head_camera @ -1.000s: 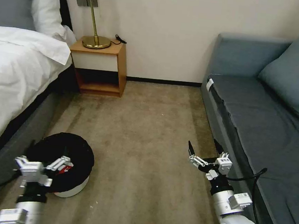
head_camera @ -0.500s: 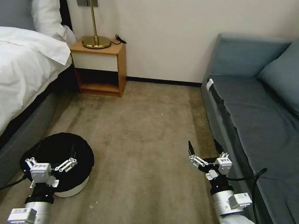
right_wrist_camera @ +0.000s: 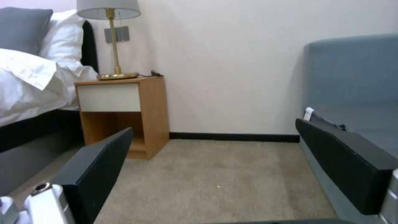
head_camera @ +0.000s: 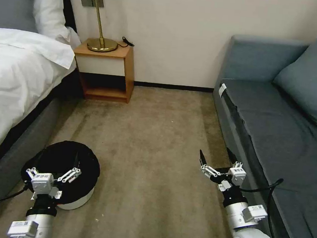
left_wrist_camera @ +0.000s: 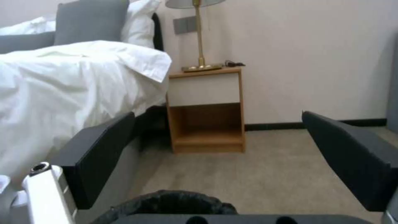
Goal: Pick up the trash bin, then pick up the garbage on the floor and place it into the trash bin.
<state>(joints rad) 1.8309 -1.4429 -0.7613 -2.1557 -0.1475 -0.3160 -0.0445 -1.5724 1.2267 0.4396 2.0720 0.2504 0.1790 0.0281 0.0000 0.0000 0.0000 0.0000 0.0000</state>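
Note:
The trash bin (head_camera: 80, 198) is a low white round tub lined with a crinkly black bag, standing on the carpet at the near left beside the bed. My left gripper (head_camera: 52, 164) hovers open over the bin's near side with nothing between its fingers. In the left wrist view the left gripper (left_wrist_camera: 224, 149) is spread wide, and the bin's black bag (left_wrist_camera: 170, 201) shows just below it. At the near right, close to the sofa's base, my right gripper (head_camera: 216, 156) stands open and holds nothing; the right wrist view shows the right gripper (right_wrist_camera: 215, 152) spread over bare carpet. The garbage is out of view.
A bed (head_camera: 16, 79) with white bedding runs along the left. A wooden nightstand (head_camera: 107, 69) with a brass lamp (head_camera: 99, 34) stands at the back wall. A blue-grey sofa (head_camera: 287, 135) lines the right. Open carpet (head_camera: 152, 144) lies between them.
My left gripper has shifted slightly right and settled level over the bin. A red-white scrap seen in the bin one second ago is now hidden. The right arm has not moved.

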